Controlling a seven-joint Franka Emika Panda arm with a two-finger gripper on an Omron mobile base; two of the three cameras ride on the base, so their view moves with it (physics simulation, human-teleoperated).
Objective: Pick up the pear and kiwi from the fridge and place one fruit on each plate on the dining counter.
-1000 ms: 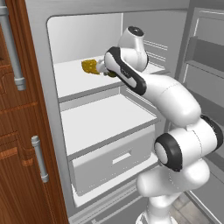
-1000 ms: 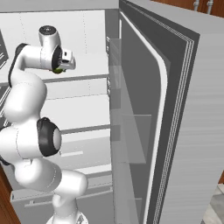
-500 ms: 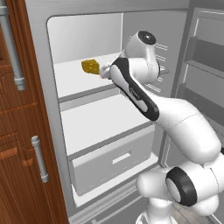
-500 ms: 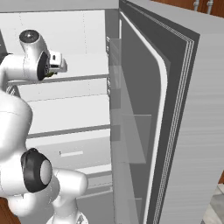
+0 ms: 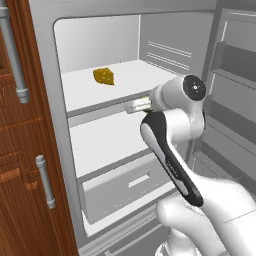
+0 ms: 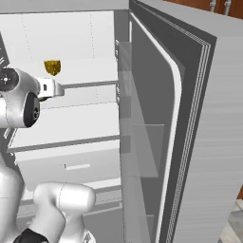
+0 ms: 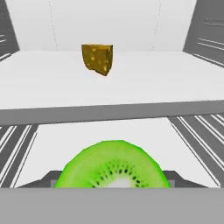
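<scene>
Swung back from the upper shelf since a second ago, with the gripper [image 5: 134, 105] now just outside the fridge [image 5: 100, 45] front edge. Holds the kiwi [image 7: 114, 165] right at the fingers, cut face toward the hand camera, apparently pinched between them, though the fingertips hide behind the fruit. Farther in, on the top shelf, sits a cheese wedge [image 7: 97, 58], well apart.

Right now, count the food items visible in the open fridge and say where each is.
2. A cheese wedge sits on the fridge's upper shelf toward the back. A cut kiwi is at the gripper, in front of that shelf's edge. Others may be hidden.
</scene>
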